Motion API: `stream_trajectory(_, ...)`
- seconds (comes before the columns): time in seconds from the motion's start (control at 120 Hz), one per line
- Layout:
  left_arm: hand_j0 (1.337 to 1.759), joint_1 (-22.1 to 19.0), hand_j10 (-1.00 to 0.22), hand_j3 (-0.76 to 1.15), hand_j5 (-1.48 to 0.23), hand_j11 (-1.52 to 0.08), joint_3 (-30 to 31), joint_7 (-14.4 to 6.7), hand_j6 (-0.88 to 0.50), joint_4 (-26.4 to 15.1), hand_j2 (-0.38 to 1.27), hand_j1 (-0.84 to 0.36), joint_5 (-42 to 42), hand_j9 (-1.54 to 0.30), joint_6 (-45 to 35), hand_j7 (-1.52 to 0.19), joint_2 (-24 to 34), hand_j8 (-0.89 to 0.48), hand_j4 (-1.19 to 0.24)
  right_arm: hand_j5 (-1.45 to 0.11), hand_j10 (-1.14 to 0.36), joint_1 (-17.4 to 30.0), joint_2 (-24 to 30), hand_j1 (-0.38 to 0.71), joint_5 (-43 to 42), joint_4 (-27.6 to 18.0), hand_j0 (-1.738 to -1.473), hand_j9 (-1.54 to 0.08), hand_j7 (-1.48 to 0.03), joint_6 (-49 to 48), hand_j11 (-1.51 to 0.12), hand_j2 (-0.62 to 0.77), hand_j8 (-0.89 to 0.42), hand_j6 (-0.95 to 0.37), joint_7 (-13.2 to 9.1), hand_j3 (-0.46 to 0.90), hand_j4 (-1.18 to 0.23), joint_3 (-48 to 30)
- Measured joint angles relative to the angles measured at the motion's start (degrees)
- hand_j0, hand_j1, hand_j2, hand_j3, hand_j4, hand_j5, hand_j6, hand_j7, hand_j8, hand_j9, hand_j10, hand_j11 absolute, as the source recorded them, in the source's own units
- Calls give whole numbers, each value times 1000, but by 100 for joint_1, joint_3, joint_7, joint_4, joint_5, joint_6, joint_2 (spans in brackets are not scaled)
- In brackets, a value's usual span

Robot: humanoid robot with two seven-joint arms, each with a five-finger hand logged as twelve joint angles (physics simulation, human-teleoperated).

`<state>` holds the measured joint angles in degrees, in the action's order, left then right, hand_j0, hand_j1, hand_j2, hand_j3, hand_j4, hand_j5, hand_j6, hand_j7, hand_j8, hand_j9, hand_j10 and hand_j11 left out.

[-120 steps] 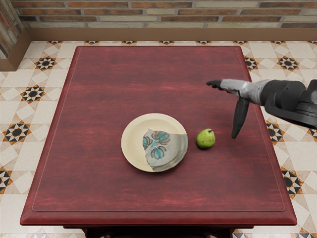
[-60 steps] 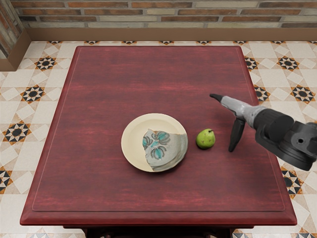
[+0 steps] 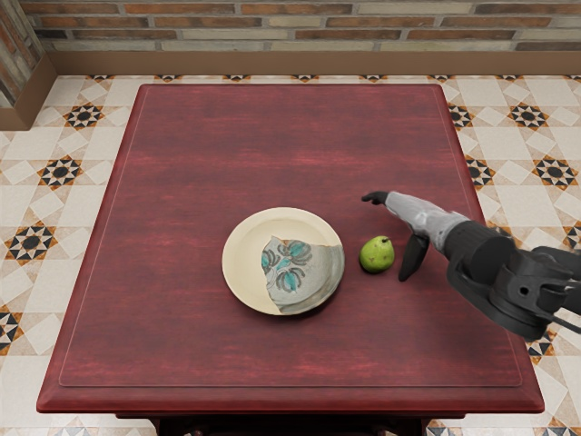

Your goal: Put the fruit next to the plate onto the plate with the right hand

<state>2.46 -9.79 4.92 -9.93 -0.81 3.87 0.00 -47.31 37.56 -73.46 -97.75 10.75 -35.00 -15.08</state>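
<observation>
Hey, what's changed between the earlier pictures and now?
The right hand moved left and down in the picture, closing on the pear. It is now just right of the pear, fingers spread, holding nothing. The pear and plate stayed put, and the pear still lies beside the plate, not on it.

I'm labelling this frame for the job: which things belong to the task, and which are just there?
Part of the job: green pear, plate, right hand, open beside the pear.
Just there: red table, tiled floor, brick wall.
</observation>
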Motion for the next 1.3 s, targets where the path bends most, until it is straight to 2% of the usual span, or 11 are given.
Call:
stream_trajectory(0.283,1658,0,-10,0,-13,-13,3,0,-10,0,2,337,-2,-13,0,-13,0,-10,-10,-251,-196,168,79,-120,-144,-200,-1658,-251,-251,57,-251,-36,-197,-198,0,0,-196,-13)
stream_trajectory(0.633,1658,0,-10,0,-13,-13,3,0,-10,0,2,337,-1,-13,0,-13,0,-10,-10,-366,-284,257,87,-14,-335,-210,-1658,-366,-366,111,-366,-53,-285,-286,0,0,-285,-15)
stream_trajectory(1.3,1658,-193,-10,0,-13,-13,-12,0,-10,0,2,337,-6,-13,-1,-13,0,-10,-10,-463,-358,251,-80,76,-437,-223,-1658,-463,-462,89,-463,-68,-359,-360,0,0,-359,-3)
